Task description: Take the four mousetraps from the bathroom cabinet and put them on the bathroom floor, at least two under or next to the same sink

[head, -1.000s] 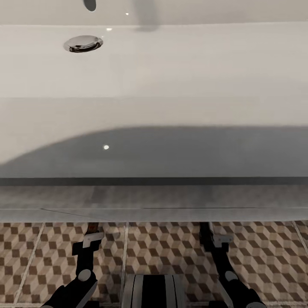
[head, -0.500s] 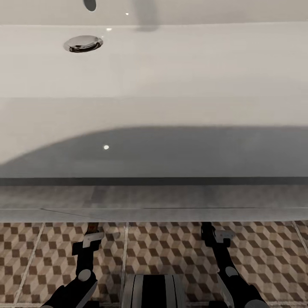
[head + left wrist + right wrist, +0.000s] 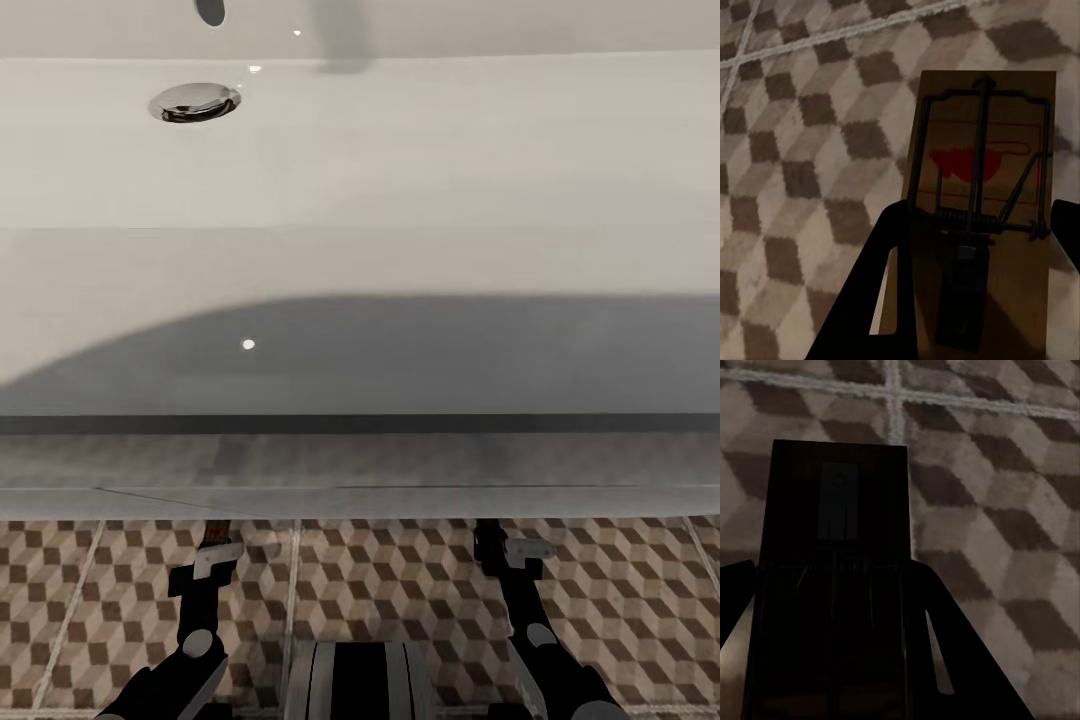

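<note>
Two mousetraps, one clamped lengthwise between the fingers of each gripper, left (image 3: 975, 247) and right (image 3: 832, 607), are held well above the bathroom floor (image 3: 400, 580) at the sink (image 3: 360, 250) front edge.

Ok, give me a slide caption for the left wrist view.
Mousetrap between the left gripper's dark fingers, over the cube-patterned bathroom floor.
</note>
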Robot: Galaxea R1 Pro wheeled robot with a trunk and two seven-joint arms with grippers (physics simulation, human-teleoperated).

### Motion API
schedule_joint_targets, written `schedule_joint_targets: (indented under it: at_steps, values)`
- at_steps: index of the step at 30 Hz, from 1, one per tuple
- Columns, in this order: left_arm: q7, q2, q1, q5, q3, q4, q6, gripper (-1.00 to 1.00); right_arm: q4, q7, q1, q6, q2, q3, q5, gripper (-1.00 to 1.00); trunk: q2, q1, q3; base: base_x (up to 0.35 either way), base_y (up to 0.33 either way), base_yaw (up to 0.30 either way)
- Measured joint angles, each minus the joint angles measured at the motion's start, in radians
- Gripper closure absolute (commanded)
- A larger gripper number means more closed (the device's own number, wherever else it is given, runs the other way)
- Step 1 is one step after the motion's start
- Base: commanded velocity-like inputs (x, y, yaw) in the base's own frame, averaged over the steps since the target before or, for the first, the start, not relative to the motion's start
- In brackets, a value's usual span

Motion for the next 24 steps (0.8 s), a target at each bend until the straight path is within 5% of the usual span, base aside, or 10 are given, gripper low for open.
schedule_joint_targets:
  at_steps: [24]
  values:
    - [-0.020,0.003,-0.004,0.001,0.011,-0.009,0.004,1.00,-0.043,0.001,-0.020,0.003,0.000,0.000,0.002,1.00,0.000,0.000,0.000,0.000,0.000,0.000]
